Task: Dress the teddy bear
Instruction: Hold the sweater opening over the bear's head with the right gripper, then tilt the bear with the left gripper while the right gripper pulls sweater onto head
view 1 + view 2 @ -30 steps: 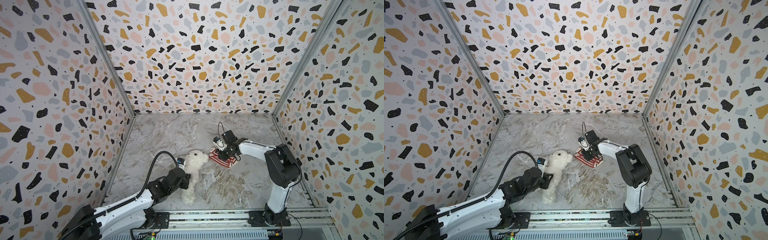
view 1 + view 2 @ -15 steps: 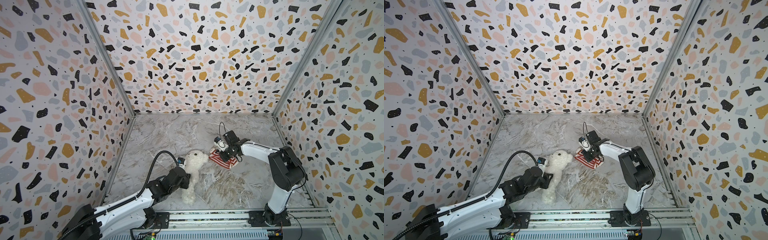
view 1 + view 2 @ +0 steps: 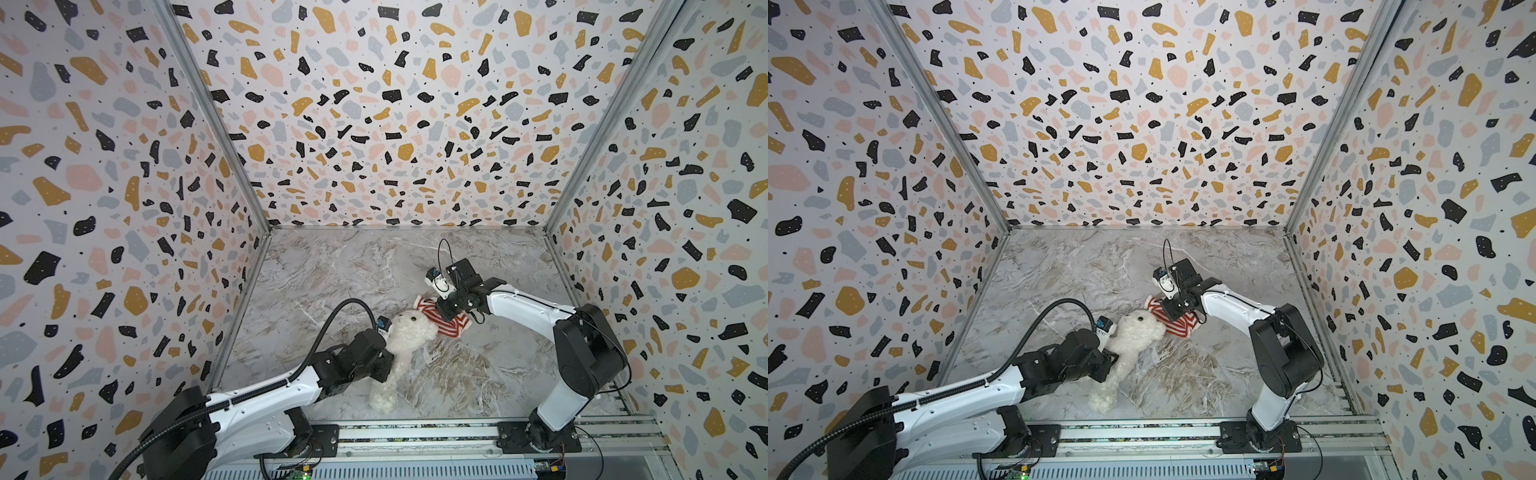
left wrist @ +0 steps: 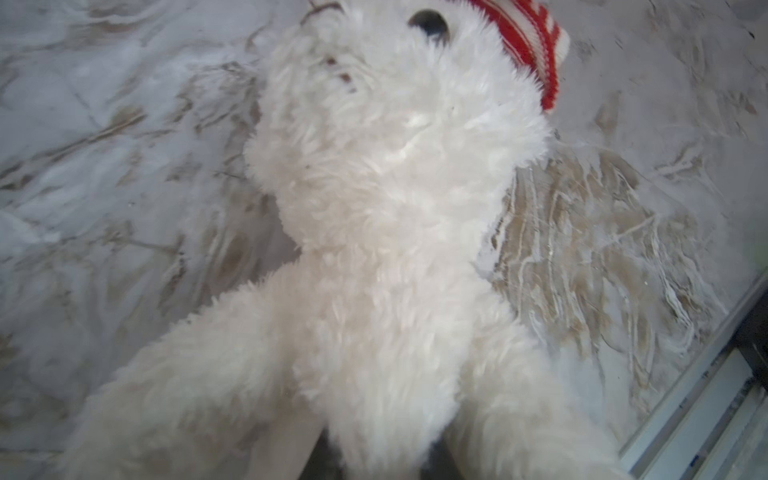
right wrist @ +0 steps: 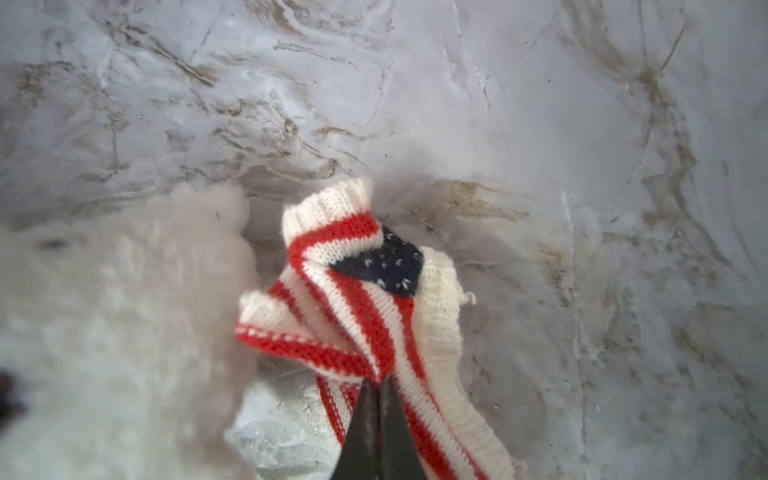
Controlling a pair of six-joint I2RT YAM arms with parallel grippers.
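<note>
Pinching 1 fold of the sweater [image 5: 365,299], the right gripper [image 5: 377,380] is clamped tight; pulling could bunch the knit shut against the bear [image 3: 405,338], lying lower centre on the surface [image 3: 478,374]. The left gripper [image 3: 384,368] sits at its torso, closure unclear; bear may slide.

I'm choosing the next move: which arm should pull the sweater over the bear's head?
Right. The right gripper is shut on the striped sweater beside the teddy bear; the left gripper sits at its torso.

A fluffy cream-white teddy bear [image 3: 405,340] is seen lying near the middle, slightly left. Its head is pointed far-right, legs nearward.
</note>
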